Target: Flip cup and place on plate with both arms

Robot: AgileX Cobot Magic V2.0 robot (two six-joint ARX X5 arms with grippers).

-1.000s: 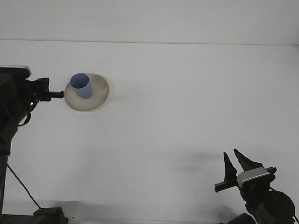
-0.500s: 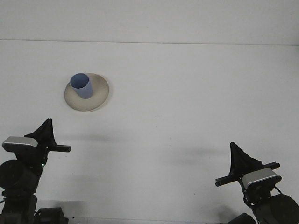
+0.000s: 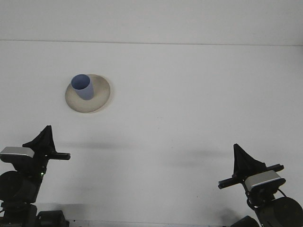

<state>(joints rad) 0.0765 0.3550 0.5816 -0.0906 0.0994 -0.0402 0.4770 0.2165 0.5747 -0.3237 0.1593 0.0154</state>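
white table (image 3: 189, 94) fills my view, bare apart from the plate (image 3: 100, 100) far ahead of my left gripper (image 3: 46, 137). the cup (image 3: 82, 87) stands upright on that plate, mouth up, well apart from both grippers. left gripper looks pressed together and holds nothing; right gripper (image 3: 240, 158) looks the same, high above the table by the near edge. i judge the placing done, so next i need only park both arms.
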